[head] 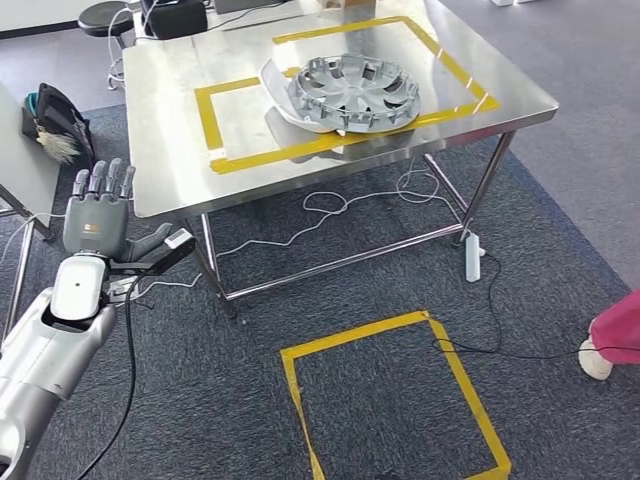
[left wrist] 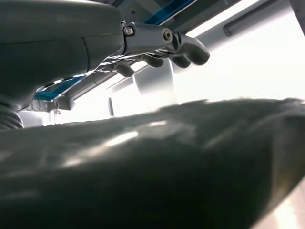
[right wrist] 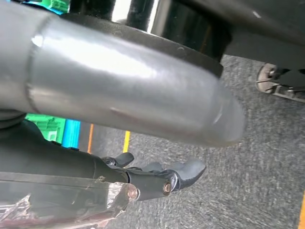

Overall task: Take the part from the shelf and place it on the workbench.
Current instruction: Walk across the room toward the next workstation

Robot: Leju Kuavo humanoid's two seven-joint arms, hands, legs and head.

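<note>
Grey plastic wheel cover (head: 353, 92) already lies on the steel workbench (head: 173, 150), inside the yellow tape; left hand (head: 96, 212) and right hand (right wrist: 158, 179), both spread, hold nothing, so placing looks done.

The left arm (head: 34, 360) is silver with a white wrist shell; its left hand (head: 98, 215) is grey with darker ribbed fingers (head: 102, 178); a black cable (head: 130, 370) hangs beside it; the right hand (right wrist: 158, 179) shows dark fingers with screws.
</note>
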